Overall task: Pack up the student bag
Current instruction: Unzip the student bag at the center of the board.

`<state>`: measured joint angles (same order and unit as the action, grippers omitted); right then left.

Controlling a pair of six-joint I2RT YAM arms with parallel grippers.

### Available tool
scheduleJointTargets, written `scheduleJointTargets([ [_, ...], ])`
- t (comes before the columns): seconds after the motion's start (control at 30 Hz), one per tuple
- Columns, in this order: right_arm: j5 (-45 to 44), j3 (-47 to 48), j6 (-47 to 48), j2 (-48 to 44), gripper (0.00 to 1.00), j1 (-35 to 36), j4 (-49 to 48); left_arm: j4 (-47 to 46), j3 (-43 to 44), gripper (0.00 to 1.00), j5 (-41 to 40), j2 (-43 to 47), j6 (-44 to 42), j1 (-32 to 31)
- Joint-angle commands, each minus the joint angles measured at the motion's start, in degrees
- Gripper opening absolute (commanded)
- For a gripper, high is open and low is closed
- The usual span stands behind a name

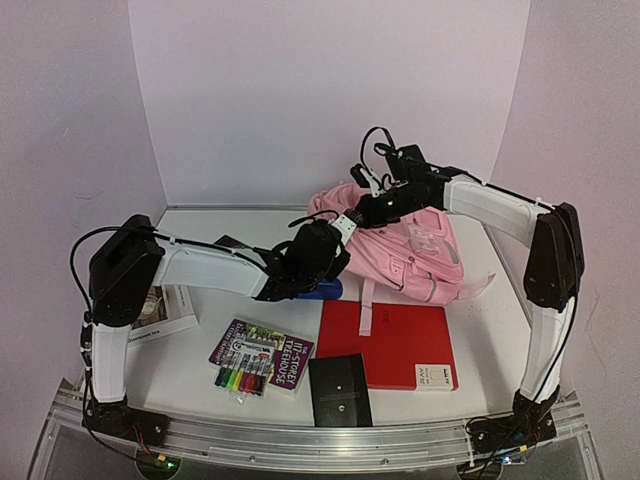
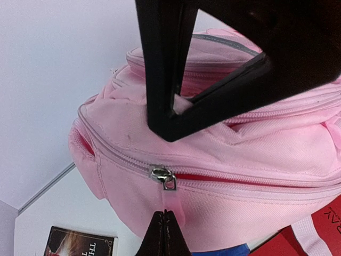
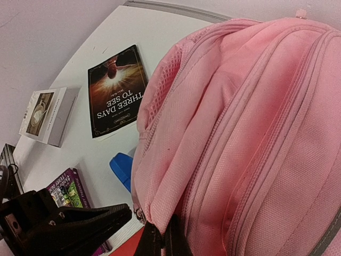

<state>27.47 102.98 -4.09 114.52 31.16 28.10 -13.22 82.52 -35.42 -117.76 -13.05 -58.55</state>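
The pink student bag (image 1: 415, 250) lies at the back right of the table. My left gripper (image 1: 338, 252) is at its left end. In the left wrist view its jaws (image 2: 164, 214) are shut just in front of the pink pull tab (image 2: 175, 205) of a zip slider (image 2: 162, 176). A thin red slit shows in the zip to the right of the slider. My right gripper (image 1: 368, 208) is over the top of the bag. In the right wrist view it (image 3: 162, 230) is shut on a fold of the bag's fabric (image 3: 176, 197).
A red notebook (image 1: 390, 342) lies in front of the bag, with a black flat case (image 1: 340, 390) and a marker pack (image 1: 262, 358) nearer me. A blue object (image 3: 122, 168) lies under the bag's left end. A dark book (image 3: 117, 90) and a white box (image 3: 48, 114) lie to the left.
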Motion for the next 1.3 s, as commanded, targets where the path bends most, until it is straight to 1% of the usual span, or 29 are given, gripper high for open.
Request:
scheduleJointTargets([
  [0.0,0.3,1.0,2.2,-4.3,0.0,0.1,-4.4,0.4,-1.4,0.0,2.9,6.3,4.6,1.6],
  [0.13,0.7,0.4,2.8,-4.4,0.0,0.1,-4.4,-0.4,-3.0,0.0,3.5,8.2,6.7,2.9],
  [0.23,0.9,-0.1,2.7,-4.3,0.0,0.2,-4.4,-0.4,-3.7,0.0,6.5,9.1,7.6,3.6],
  [0.3,1.0,0.0,2.4,-4.3,0.0,0.1,-4.4,-0.7,-4.3,0.08,9.1,9.5,8.0,3.7],
  [0.37,1.5,0.3,2.1,-4.1,0.0,0.2,-4.4,-1.7,-5.3,0.1,11.7,10.3,9.1,3.7],
  [0.4,1.6,0.5,1.8,-4.1,0.0,0.2,-4.5,-2.1,-5.7,0.13,13.0,10.7,9.3,3.7],
  [0.5,1.6,1.0,1.2,-4.0,0.0,0.1,-4.4,-2.1,-5.7,0.31,15.0,10.5,9.4,3.7],
  [0.57,1.7,1.2,0.7,-4.0,0.0,0.1,-4.4,-1.2,-5.2,0.39,16.2,9.9,9.8,3.7],
  [0.6,1.8,1.3,0.6,-4.1,0.0,0.1,-4.4,-0.8,-4.8,0.4,16.6,9.5,10.0,3.7],
  [0.97,3.5,0.7,-0.5,-4.8,0.0,0.2,-4.5,2.2,0.0,0.4,20.0,4.2,10.3,4.1],
  [1.17,4.4,0.7,-0.9,-5.1,0.0,0.2,-4.5,5.4,3.5,0.37,18.2,1.4,11.0,4.9],
  [1.27,5.0,0.6,-1.0,-5.1,0.0,0.2,-4.5,6.2,4.6,0.33,16.9,0.4,11.7,5.5],
])
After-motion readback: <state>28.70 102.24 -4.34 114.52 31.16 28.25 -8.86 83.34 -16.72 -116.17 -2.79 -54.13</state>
